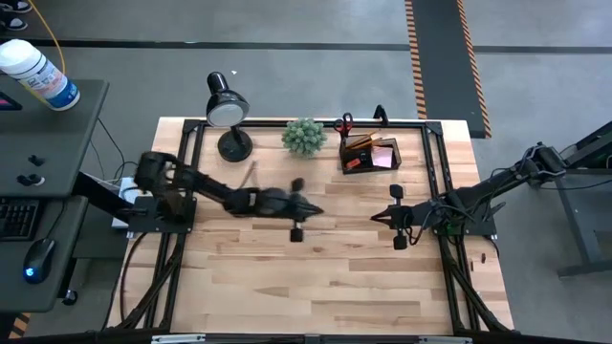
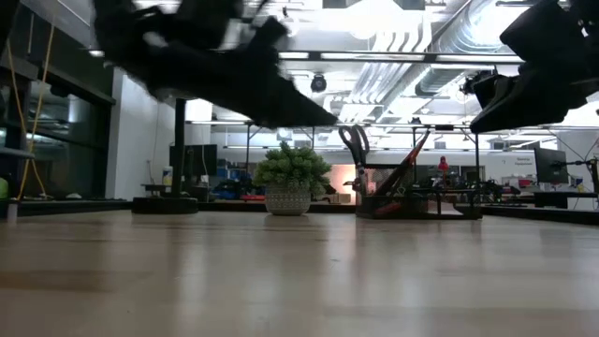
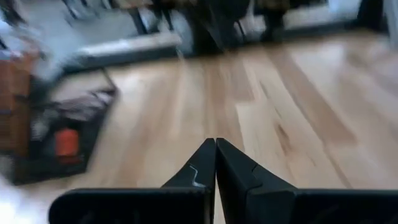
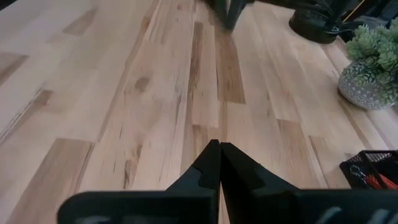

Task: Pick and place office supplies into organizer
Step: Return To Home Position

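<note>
Black organizer (image 1: 354,153) holds the scissors (image 1: 343,123) and pink sticky-note pad (image 1: 382,156); your left gripper (image 1: 314,210) and right gripper (image 1: 380,218), both pinched shut and empty, hang in front of it, the right nearer.

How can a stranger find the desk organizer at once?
On the wooden table, three things stand in a row along one long edge: a black lamp, a green plant, then the organizer. It is the black box holding red-handled scissors and pink notes.
</note>
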You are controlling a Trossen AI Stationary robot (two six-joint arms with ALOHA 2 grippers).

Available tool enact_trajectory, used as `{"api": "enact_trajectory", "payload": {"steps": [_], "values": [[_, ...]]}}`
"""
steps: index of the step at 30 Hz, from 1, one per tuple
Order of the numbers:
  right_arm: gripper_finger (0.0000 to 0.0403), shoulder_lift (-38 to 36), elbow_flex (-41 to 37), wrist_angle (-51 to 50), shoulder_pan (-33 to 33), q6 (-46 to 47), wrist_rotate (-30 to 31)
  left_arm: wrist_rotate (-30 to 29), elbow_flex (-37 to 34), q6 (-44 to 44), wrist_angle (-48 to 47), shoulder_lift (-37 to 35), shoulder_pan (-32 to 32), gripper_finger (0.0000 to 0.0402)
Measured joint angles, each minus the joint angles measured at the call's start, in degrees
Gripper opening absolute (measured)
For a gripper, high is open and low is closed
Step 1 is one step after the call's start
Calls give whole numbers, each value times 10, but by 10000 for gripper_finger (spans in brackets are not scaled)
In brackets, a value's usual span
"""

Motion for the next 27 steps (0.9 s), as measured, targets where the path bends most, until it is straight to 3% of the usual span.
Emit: {"api": "enact_trajectory", "payload": {"steps": [3,7,11,18,27], "values": [[0,0,0,2,0,-1,0,-6,-92,-12,122,-53,4,1],[0,0,0,5,0,-1,0,16,-183,-27,184,-121,14,1],[0,0,0,9,0,-2,0,16,-249,-45,209,-191,31,0],[0,0,0,8,0,-2,-1,69,-321,-45,212,-312,43,0],[0,0,0,9,0,-2,-1,81,-382,-12,210,-404,43,0]]}}
